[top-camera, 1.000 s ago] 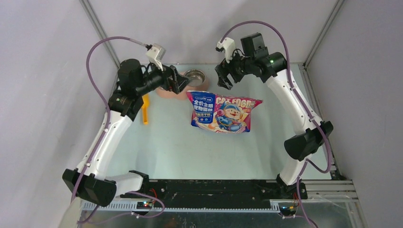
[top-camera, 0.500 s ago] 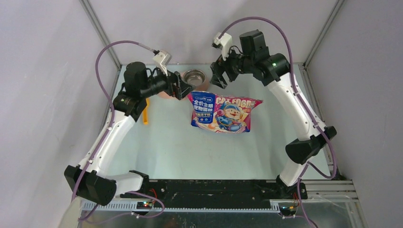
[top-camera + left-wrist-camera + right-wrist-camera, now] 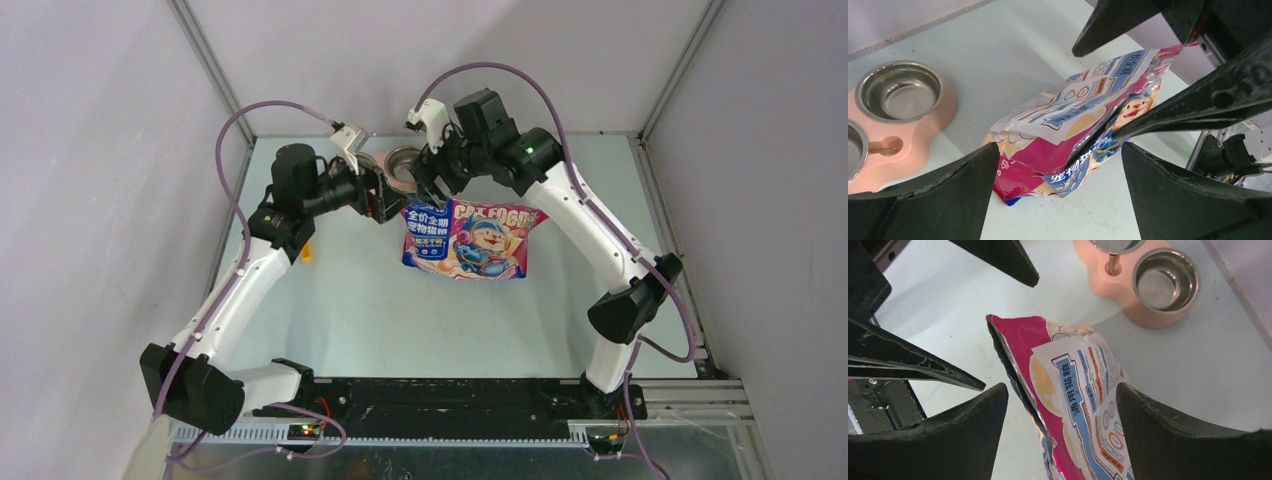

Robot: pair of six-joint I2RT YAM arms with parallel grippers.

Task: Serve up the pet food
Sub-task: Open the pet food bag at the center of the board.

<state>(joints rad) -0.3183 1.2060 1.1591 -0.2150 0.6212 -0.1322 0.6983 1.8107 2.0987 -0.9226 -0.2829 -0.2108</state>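
Observation:
The pet food itself is hidden inside its glossy blue, pink and white "CAT FOOD" bag (image 3: 465, 240), which stands upright mid-table. Its torn end shows a dark slit in the left wrist view, bag (image 3: 1073, 135), and in the right wrist view, bag (image 3: 1073, 390). My left gripper (image 3: 385, 200) hovers at the bag's upper-left corner, jaws wide open (image 3: 1060, 170) with the bag's end framed between them. My right gripper (image 3: 430, 185) hangs open just behind the same corner (image 3: 1063, 405), straddling the bag's edge. Neither holds anything.
The pink twin-bowl feeder (image 3: 400, 165) with steel bowls stands just behind the two grippers; it shows as feeder (image 3: 898, 115) and feeder (image 3: 1148, 290). A sliver of the yellow scoop (image 3: 306, 256) peeks from under the left arm. Frame posts and walls bound the table.
The right gripper has swung left and down toward the bag's upper-left corner. The left gripper has moved down to the same corner. The bag has not moved.

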